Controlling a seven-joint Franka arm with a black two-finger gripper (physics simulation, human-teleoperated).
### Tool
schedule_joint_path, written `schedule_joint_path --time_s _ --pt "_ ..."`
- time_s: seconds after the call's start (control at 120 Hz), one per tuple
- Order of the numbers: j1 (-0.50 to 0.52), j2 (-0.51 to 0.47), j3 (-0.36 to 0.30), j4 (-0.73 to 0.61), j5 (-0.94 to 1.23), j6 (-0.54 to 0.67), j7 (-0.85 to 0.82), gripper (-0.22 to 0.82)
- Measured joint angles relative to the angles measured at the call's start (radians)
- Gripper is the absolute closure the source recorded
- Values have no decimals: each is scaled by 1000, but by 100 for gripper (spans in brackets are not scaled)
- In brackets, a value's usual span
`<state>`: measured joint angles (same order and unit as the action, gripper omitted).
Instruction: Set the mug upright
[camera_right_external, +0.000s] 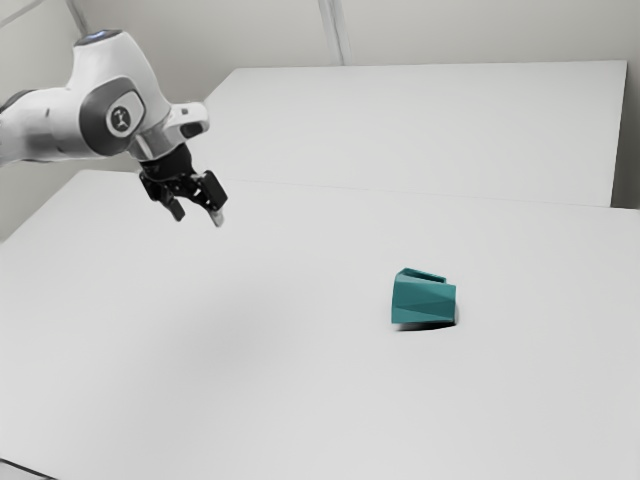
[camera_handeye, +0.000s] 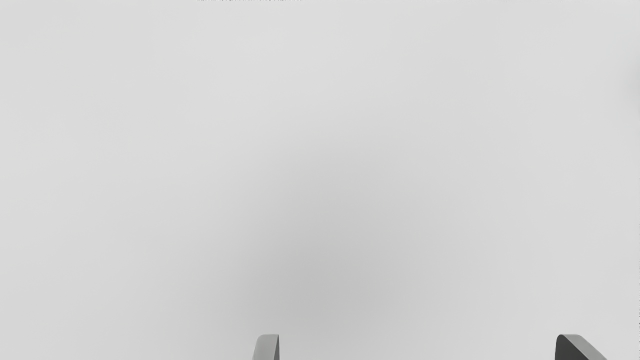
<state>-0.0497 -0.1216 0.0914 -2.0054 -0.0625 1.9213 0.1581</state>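
Note:
My gripper (camera_right_external: 198, 218) hangs high over the table at the exterior view's upper left, its two fingers apart. A teal, faceted mug (camera_right_external: 424, 302) lies on its side on the white surface, right of centre in the exterior view, well away from the gripper. A narrow part, perhaps the handle, shows along its upper side. In the wrist view the gripper (camera_handeye: 417, 345) is open, with a wide gap and only pale surface between its fingertips.
The white table (camera_right_external: 250, 400) spreads beneath the arm and the mug. A pale raised panel (camera_right_external: 430, 130) stands behind it. A dark thin line (camera_right_external: 25, 468) crosses the exterior view's lower left corner.

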Motion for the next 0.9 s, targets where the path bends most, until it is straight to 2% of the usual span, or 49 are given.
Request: schedule_joint_path --time_s 0.1,0.175,0.3,0.433,0.575,0.9 --pt "-2 -11 0 -68 -34 114 -4 0" --pt "-3 23 1 -79 -67 181 -7 0" --pt "-34 51 5 -87 -108 267 -16 0" --pt "-70 50 7 -166 -157 363 -38 0" --pt "-99 49 7 -220 -188 426 -79 0" --pt "-109 153 6 -221 -265 540 -150 0"
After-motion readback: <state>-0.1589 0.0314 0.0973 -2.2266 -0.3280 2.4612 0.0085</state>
